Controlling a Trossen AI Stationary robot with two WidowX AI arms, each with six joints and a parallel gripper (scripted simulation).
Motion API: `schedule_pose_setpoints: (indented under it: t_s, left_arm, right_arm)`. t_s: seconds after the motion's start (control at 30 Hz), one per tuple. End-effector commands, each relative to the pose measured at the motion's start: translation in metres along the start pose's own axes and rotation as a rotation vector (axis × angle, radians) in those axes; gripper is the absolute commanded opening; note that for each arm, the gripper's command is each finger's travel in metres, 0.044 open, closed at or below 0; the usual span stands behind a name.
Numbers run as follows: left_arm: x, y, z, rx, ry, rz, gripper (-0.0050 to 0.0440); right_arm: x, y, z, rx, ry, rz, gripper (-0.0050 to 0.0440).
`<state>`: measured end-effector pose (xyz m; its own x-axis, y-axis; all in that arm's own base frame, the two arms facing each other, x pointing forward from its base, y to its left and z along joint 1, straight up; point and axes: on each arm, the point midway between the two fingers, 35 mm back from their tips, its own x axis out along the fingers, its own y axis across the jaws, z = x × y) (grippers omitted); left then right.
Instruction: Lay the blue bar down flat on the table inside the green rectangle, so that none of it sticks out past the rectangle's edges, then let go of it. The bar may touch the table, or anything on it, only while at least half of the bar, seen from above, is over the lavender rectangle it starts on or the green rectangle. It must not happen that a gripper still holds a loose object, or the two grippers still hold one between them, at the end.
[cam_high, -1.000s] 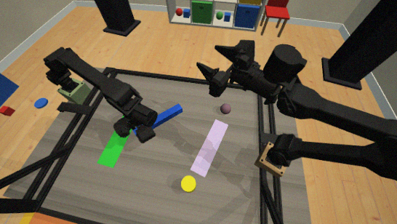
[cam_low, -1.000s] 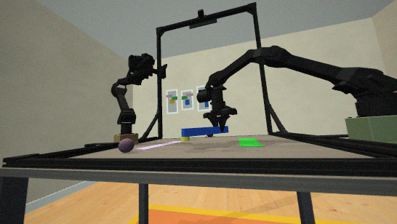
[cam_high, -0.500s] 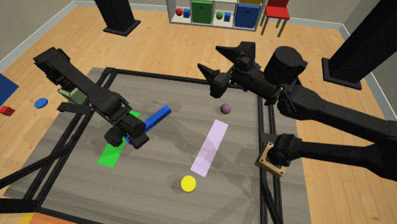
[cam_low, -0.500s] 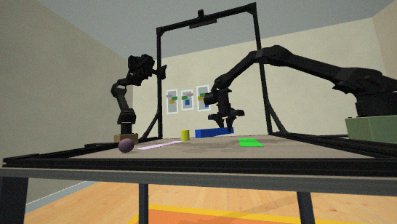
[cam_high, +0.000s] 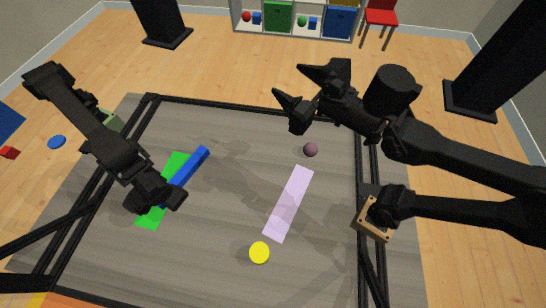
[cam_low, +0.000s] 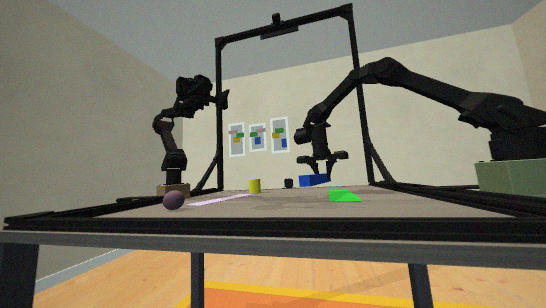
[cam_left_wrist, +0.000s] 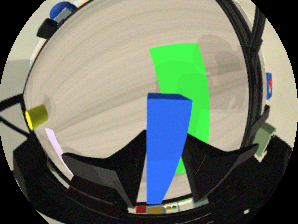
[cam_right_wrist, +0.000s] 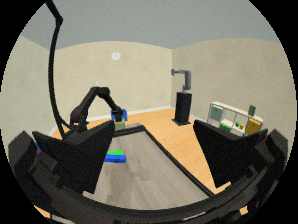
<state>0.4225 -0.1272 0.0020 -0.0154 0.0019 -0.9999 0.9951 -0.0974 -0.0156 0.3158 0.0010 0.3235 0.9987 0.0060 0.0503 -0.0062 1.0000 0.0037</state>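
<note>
The blue bar (cam_high: 190, 166) (cam_low: 312, 180) (cam_left_wrist: 167, 155) (cam_right_wrist: 116, 159) is held above the table by my left gripper (cam_low: 322, 176) (cam_left_wrist: 162, 133), which is shut on it. In the top view the bar overlaps the green rectangle (cam_high: 150, 219) (cam_low: 344, 196) (cam_left_wrist: 180, 70) (cam_right_wrist: 116, 152) in the picture, and its upper end shows to the right of it; the arm hides its lower part. In the left wrist view the bar runs roughly along the rectangle. The lavender rectangle (cam_high: 288, 202) (cam_low: 217, 200) (cam_left_wrist: 57, 147) lies bare. My right gripper (cam_high: 286, 78) (cam_right_wrist: 155, 124) is open and empty, high in the air.
A yellow cylinder (cam_high: 259, 252) (cam_low: 254, 186) (cam_left_wrist: 37, 116) stands near one end of the lavender rectangle. A purple ball (cam_high: 310, 149) (cam_low: 173, 200) lies near its other end. A black frame (cam_low: 219, 115) rises from the table's edges.
</note>
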Motion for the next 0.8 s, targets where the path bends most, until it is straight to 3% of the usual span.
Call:
schedule_pose_setpoints:
  t_s: [0.0, 0.4, 0.7, 0.77]
  left_arm:
    - [-0.006, -0.012, 0.018, -0.085, -0.001, 0.016, 0.0]
    - [-0.005, -0.042, 0.049, -0.272, -0.003, 0.015, 0.0]
    - [-0.004, -0.042, 0.05, -0.276, -0.003, 0.015, 0.0]
    - [0.005, -0.041, 0.05, -0.28, -0.003, 0.015, 0.0]
  right_arm:
    - [0.0, -0.001, -0.001, -0.004, 0.0, -0.006, 0.044]
    - [0.0, -0.001, -0.001, -0.004, 0.0, -0.006, 0.044]
    - [0.0, -0.001, -0.001, -0.004, 0.0, -0.006, 0.044]
    - [0.0, -0.001, -0.001, -0.004, 0.0, -0.006, 0.044]
